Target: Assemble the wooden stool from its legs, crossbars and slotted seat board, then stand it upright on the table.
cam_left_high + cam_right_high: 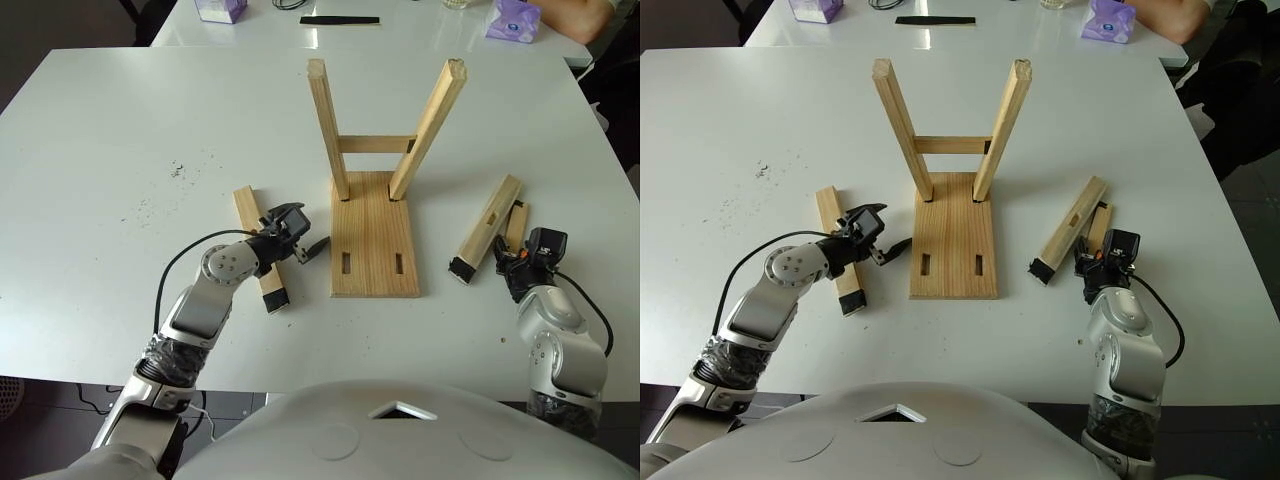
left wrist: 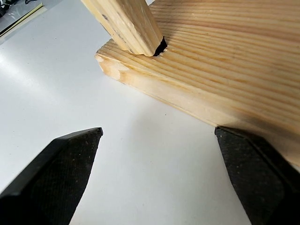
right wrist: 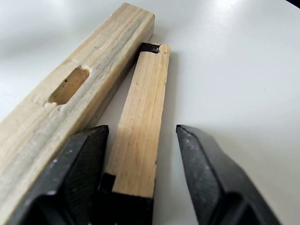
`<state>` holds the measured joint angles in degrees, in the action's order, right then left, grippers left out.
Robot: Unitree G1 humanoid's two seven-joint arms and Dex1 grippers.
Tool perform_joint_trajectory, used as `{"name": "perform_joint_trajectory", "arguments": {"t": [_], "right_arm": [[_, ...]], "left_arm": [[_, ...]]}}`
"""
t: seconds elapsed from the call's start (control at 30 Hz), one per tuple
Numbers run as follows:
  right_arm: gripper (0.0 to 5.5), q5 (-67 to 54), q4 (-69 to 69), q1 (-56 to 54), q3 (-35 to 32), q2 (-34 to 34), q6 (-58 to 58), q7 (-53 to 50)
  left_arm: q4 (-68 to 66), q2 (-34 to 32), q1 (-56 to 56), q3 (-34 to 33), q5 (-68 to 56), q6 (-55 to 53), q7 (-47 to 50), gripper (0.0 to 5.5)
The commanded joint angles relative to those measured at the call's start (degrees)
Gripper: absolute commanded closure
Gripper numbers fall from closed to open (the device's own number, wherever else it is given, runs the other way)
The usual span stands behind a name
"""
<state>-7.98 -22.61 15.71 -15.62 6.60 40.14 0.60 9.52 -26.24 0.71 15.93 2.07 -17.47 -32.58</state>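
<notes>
Left eye view: the seat board (image 1: 373, 240) lies flat mid-table (image 1: 120, 120), with two legs (image 1: 328, 130) standing in its 12 o'clock slots and a crossbar (image 1: 377, 144) joining them. Your left gripper (image 1: 310, 232) sits at the board's 9 o'clock, over a loose leg (image 1: 250, 212). Your right gripper (image 1: 520, 262) sits at 4 o'clock.

Left wrist view: your gripper is spread wide, facing the board's edge.

Right wrist view: your gripper is parted, straddling a short crossbar (image 3: 140, 117) beside a mortised leg (image 3: 61, 108).

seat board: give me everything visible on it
The seat board is a pale, straight-grained wooden rectangle lying flat on the white table. Two legs stand plugged into its far slots, splaying apart and joined by a crossbar. Its two near slots are empty. The left gripper, open, sits by its left edge.
</notes>
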Motion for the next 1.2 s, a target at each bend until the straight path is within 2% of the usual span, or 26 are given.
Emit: {"name": "perform_joint_trajectory", "arguments": {"t": [0.03,0.2,0.43,0.53,0.6,0.73,0.87,1.03,1.2], "right_arm": [[3.54,0.7,3.85,0.91,-0.03,0.23,1.87,-0.51],[4.18,0.72,5.99,-0.81,-0.9,1.43,0.46,-0.4],[4.19,-1.33,8.39,-8.3,-10.43,5.77,-3.8,-2.52],[4.19,-5.62,5.65,-15.56,-11.94,10.23,-8.35,3.13],[4.19,-11.51,4.1,-21.67,-13.71,15.7,-10.18,10.56],[4.19,-34.74,-1.3,-32.51,-17.28,23.59,-2.05,24.11],[4.19,-53.12,-7.76,-32.99,-13.24,28.12,4.61,35.63],[4.19,-55.49,-9.99,-31.97,-4.38,31.21,6.48,43.59],[4.19,-55.5,-9.43,-32.36,-0.35,32.37,6.26,45.76]], "left_arm": [[-0.78,0.42,0.85,-0.31,0.19,-0.23,0.04,1.0],[-1.62,0.85,1.52,-1.3,0.01,0.04,0.68,1.0],[1.97,3.33,3.59,-8.96,-6.89,-4.4,1.41,1.0],[9.49,4.36,6.22,-13.97,-18.6,-11.28,-2.09,1.0],[16.64,4.4,8.74,-18.68,-32.17,-17.1,-5.28,0.74],[23.58,2.67,13.93,-25.2,-51.86,-23.82,-6.09,0.11],[21.09,3.73,20.31,-27.29,-60.92,-26.58,-1.79,0.1],[19.82,5.23,23.07,-25.33,-68.53,-28.3,-0.75,0.63],[18.84,4.53,22.87,-21.86,-67.62,-29.4,0.58,1.55]]}}
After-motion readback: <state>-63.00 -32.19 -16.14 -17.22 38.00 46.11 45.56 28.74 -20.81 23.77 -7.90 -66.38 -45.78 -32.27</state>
